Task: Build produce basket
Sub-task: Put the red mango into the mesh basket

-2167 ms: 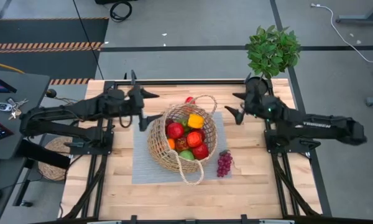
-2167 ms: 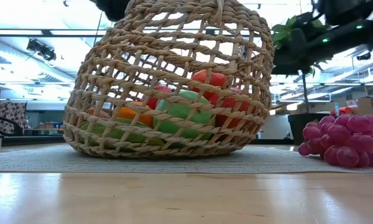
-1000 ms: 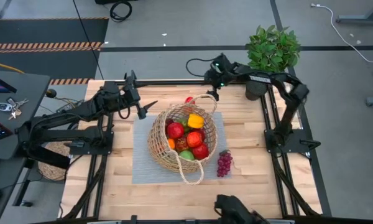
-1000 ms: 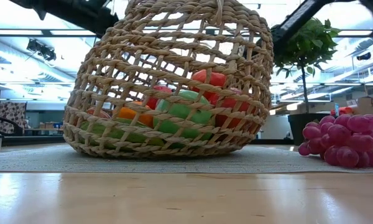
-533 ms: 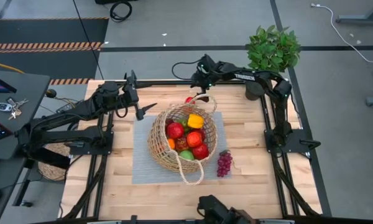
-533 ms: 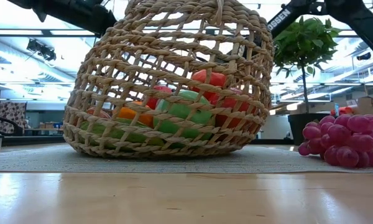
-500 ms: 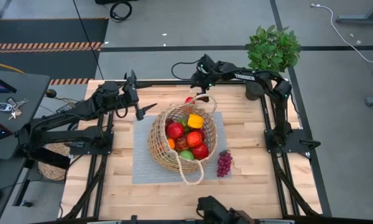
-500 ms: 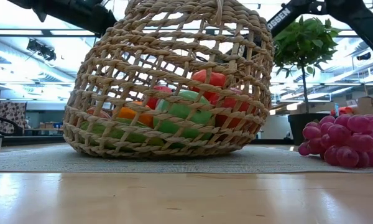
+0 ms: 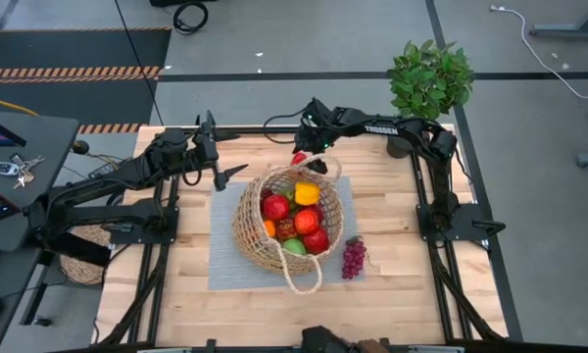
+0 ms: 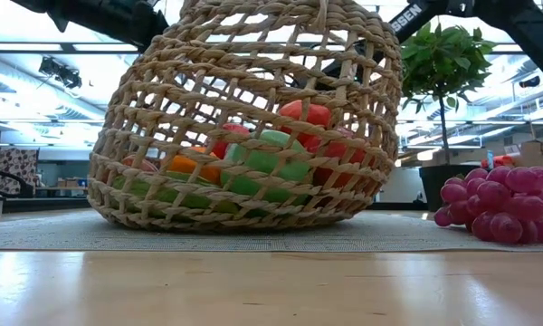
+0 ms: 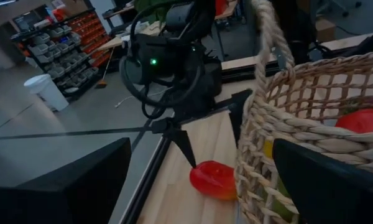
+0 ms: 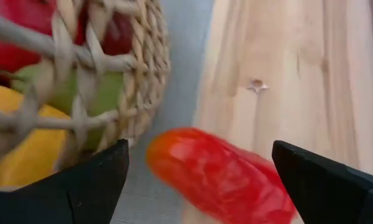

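The right end effector (image 9: 307, 149) hangs with its fingers spread wide over a red toy piece (image 12: 227, 177) that lies on the table (image 9: 176, 294) near the far edge, just beside the far rim of the wicker basket (image 9: 287, 218). The red piece lies between the spread fingers but is not gripped. In the left wrist view one dark fingertip (image 11: 188, 147) comes down right next to the piece (image 11: 213, 179) while the other stands close against the basket wall.

That closeness is the main risk. As I judge it, a finger closing on that side could catch the weave or the looped handle (image 9: 318, 157) and drag or tip the basket, which already sits tilted on the grey mat (image 9: 222, 270). The rounded piece could also squirt out sideways if pinched off-centre and roll toward the far edge.

The left end effector (image 9: 223, 165) waits released by the mat's far-left corner, close enough to crowd the lift path. The purple grapes (image 9: 354, 258) are outside the basket, near its right side; apart from the red piece, the rest of the produce (image 9: 296, 218) is piled inside.
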